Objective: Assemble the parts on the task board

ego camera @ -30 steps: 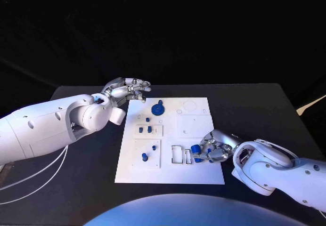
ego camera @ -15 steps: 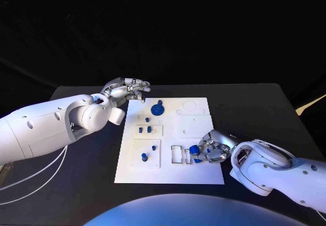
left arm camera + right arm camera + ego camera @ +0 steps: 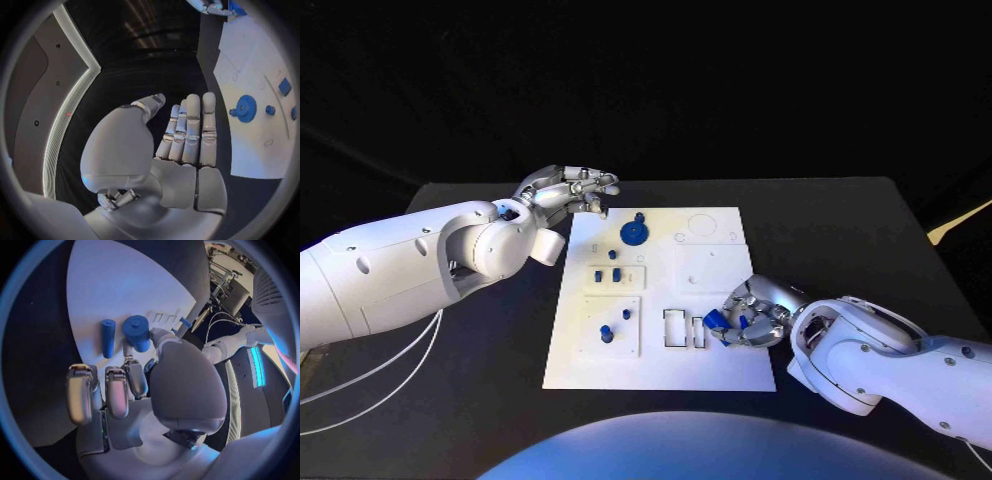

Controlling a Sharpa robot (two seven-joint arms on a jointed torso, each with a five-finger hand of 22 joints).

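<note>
The white task board (image 3: 707,262) lies in the middle of the black table. My right hand (image 3: 753,320) rests at the board's right edge by the empty slots (image 3: 676,328). It pinches a thick blue cylinder (image 3: 137,332) between thumb and a fingertip (image 3: 129,353); that cylinder (image 3: 714,320) is tilted in its grip. A thinner blue peg (image 3: 107,338) lies on the board beside it. My left hand (image 3: 573,188) hovers off the board's far left corner, holding nothing, with its fingers (image 3: 189,131) partly curled.
A blue gear (image 3: 635,233) sits at the board's far end, also seen as the blue gear (image 3: 245,108) near my left hand. Small blue pegs (image 3: 606,273) stand mid-board, and others (image 3: 606,332) occupy the near left recess. Black table (image 3: 848,230) surrounds the board.
My right hand has crept slightly toward the slots with the thick blue cylinder, and now covers the blue piece that showed below it. The left arm has not moved.
</note>
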